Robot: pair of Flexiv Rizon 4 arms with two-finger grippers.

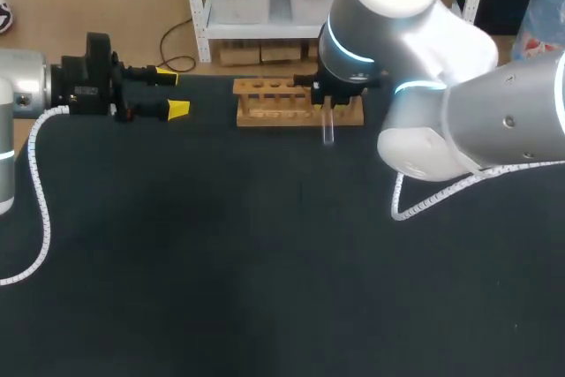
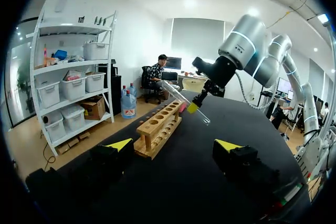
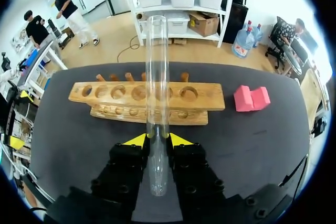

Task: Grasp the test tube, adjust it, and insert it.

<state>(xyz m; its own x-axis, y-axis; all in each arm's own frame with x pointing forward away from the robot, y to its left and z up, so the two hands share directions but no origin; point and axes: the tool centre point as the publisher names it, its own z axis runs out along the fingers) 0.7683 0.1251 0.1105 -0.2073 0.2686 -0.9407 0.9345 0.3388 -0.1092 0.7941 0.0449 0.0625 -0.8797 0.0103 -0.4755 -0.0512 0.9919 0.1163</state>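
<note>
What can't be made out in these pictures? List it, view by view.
- Head view: the right tool is mostly hidden under the wrist of the right arm; only some black parts of it and the test tube poke out below.
- Head view: the pink block is hidden behind that arm.
- Head view: the right end of the wooden rack is covered by the wrist.

I count: one clear glass test tube [image 3: 157,77], one light wooden multi-hole rack [image 3: 206,99], one small pink notched block [image 3: 251,98].
</note>
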